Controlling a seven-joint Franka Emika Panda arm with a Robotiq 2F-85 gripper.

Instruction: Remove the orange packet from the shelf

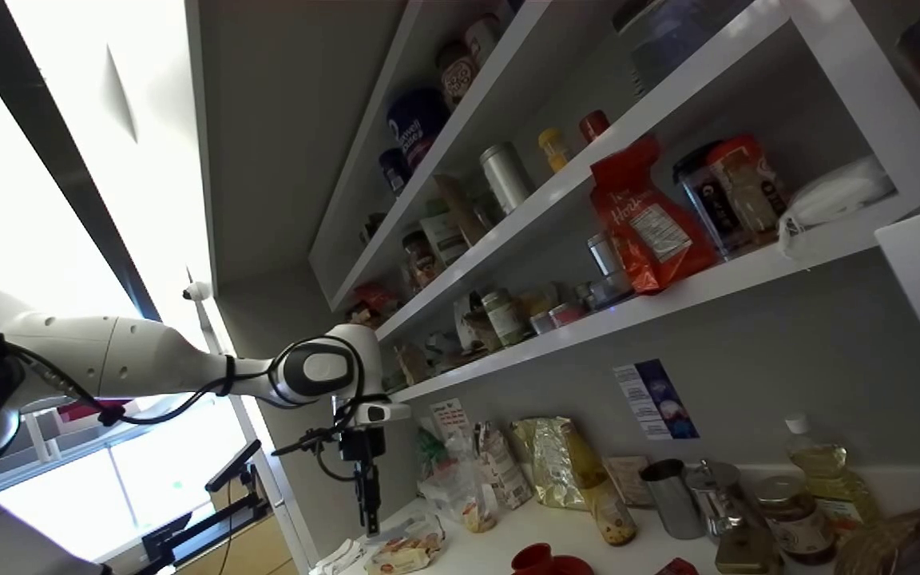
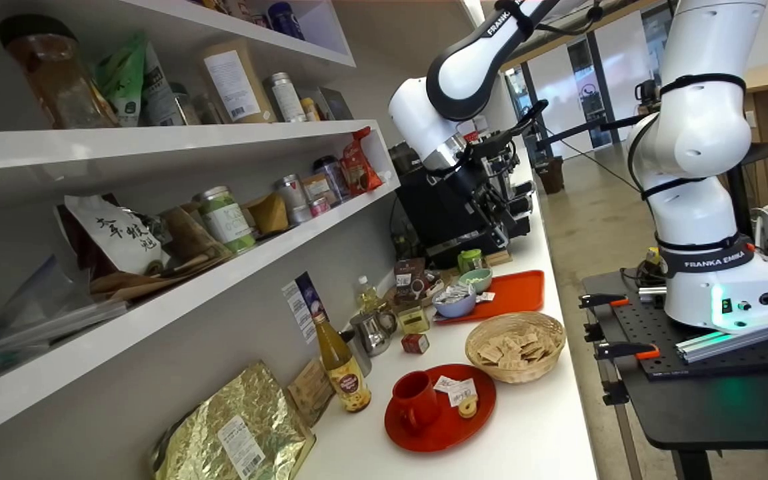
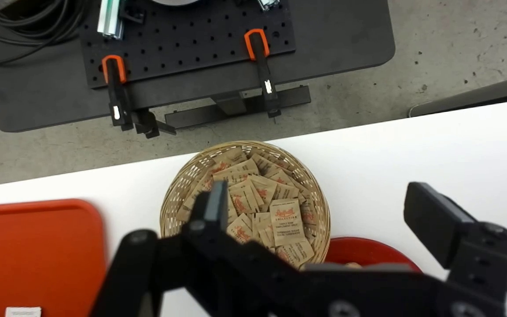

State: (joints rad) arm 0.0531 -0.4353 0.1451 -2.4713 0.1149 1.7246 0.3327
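The orange packet (image 1: 652, 212) stands tilted on the shelf (image 1: 795, 257), near its end, in an exterior view. It also shows in an exterior view (image 2: 359, 170) at the far end of the shelf (image 2: 157, 313). Jars stand close beside it. My gripper (image 1: 370, 523) hangs pointing down over the worktop, lower than the packet and well apart from it. In an exterior view the gripper (image 2: 499, 227) is to the right of the packet. In the wrist view the gripper (image 3: 319, 207) has its fingers wide apart with nothing between them. The packet is out of the wrist view.
Below the gripper are a wicker basket of sachets (image 3: 321, 220), a red plate (image 3: 363, 248) and an orange tray (image 3: 38, 246). A tall bottle (image 2: 342, 367) and a gold bag (image 2: 244, 420) stand on the worktop. An upper shelf board (image 1: 540, 196) runs over the packet's tier.
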